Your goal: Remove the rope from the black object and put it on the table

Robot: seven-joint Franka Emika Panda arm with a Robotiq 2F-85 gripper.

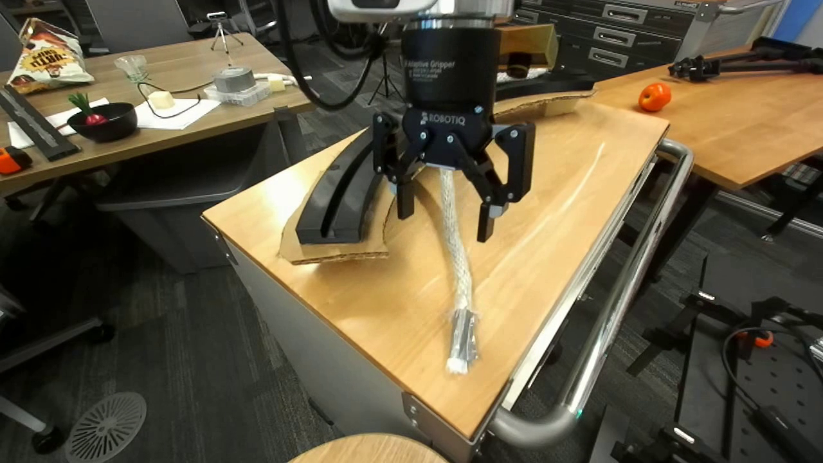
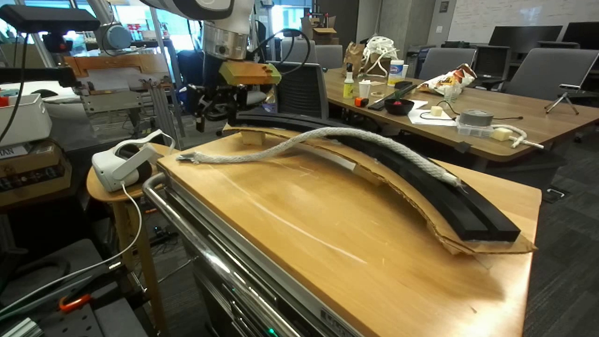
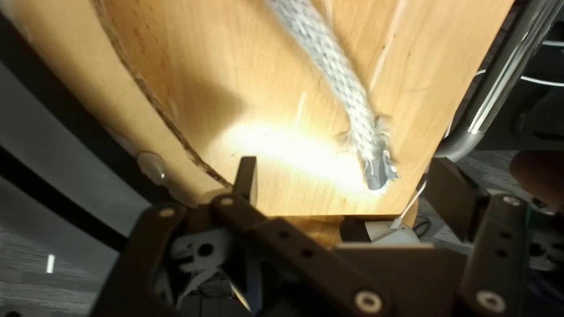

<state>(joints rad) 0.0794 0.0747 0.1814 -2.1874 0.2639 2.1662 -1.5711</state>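
We find the black two-fingered gripper (image 1: 445,213) spread, empty. Tugging the grey-white braided rope (image 1: 460,257) at its six o'clock could drag it off the black grooved arc (image 1: 357,207).

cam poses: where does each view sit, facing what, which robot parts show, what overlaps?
Exterior view: apparently above the table end where the rope's taped end lies, facing along the tabletop; gripper near centre, a bit of arm at the top edge.
Exterior view: apparently near the opposite end, metal rail side, facing across to the cluttered desk; gripper and arm upper left.
Wrist view: at the gripper, looking past its fingers onto the taped end.
Shared: both exterior views show table, rope, rail, black track.
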